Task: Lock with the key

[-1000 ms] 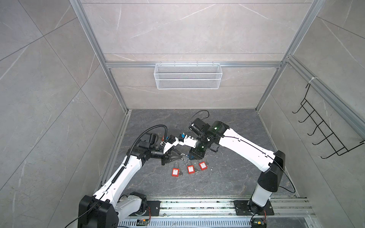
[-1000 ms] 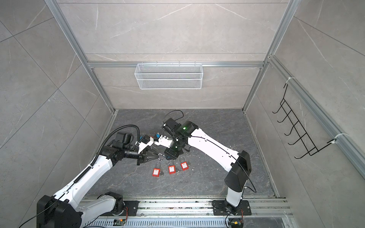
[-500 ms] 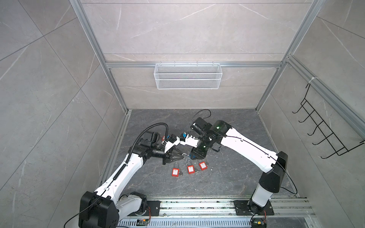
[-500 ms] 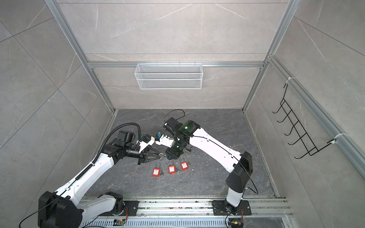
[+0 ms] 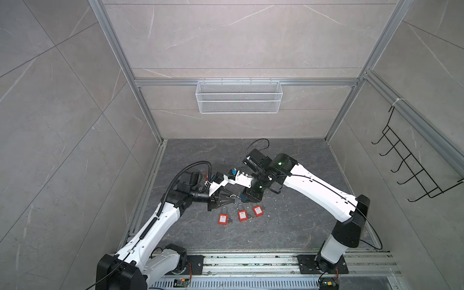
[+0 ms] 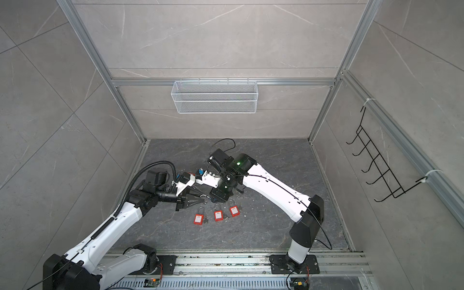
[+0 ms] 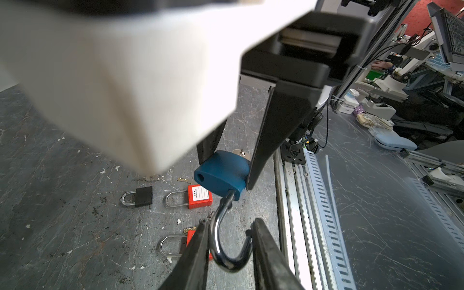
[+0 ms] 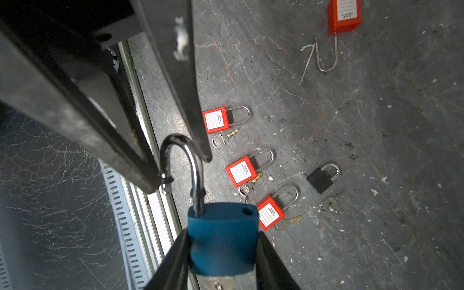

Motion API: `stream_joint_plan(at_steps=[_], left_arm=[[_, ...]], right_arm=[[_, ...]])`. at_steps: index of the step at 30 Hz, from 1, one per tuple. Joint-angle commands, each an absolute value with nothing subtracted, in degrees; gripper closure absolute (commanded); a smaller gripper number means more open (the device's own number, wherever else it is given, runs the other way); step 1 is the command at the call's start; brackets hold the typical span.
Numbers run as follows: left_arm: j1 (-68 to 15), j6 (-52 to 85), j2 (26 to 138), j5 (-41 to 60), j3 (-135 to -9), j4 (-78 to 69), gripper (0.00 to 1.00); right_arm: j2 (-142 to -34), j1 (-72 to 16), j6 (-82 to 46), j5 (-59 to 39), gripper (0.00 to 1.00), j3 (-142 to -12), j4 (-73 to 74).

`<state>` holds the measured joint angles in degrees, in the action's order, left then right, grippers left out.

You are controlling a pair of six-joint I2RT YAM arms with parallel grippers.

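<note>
Low at centre in both top views, the left gripper [image 5: 233,198] and right gripper [image 5: 246,198] meet above three red plastic padlocks [image 5: 242,215]. Left wrist view, centre: the right gripper clamps the blue padlock [image 7: 222,173]; the left's fingers pinch its open steel shackle [image 7: 231,266]. Right wrist view, bottom edge: a silver key [image 8: 218,284] protrudes from the padlock's base.

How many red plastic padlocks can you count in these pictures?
4. Three red plastic padlocks lie in a row on the grey floor: one, the next, the last. A fourth red padlock lies apart from the row. More may be hidden.
</note>
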<state>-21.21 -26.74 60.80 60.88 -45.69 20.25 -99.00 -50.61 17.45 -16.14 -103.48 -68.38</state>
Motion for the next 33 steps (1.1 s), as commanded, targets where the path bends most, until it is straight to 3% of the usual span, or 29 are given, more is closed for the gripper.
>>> stream_joint_plan(at_steps=[1, 7, 18, 23, 27, 33], left_arm=[[-22.77, -25.86, 60.81, 64.2, -45.3, 19.48, 0.73], [-23.04, -25.97, 61.26, 64.71, -45.22, 19.34, 0.86], [-23.89, -25.58, 60.74, 64.41, -44.46, 18.81, 0.8], [-24.69, -25.38, 60.89, 65.06, -44.39, 18.64, 0.86], [-24.87, -25.45, 61.26, 65.49, -44.65, 18.63, 1.0], [-24.96, -25.43, 60.97, 66.1, -44.7, 18.25, 1.0]], right_arm=[[-97.02, -50.63, 17.84, -16.02, 0.82, -104.03, -63.55], [-95.74, -50.71, 17.6, -14.59, 0.82, -103.15, -62.02], [-94.65, -50.66, 18.4, -15.63, 0.82, -102.84, -61.72], [-94.74, -50.68, 18.74, -15.91, 0.82, -103.07, -61.7], [-94.9, -50.68, 18.98, -15.86, 0.82, -103.18, -61.61], [-94.85, -50.66, 20.2, -16.75, 0.79, -102.85, -61.66]])
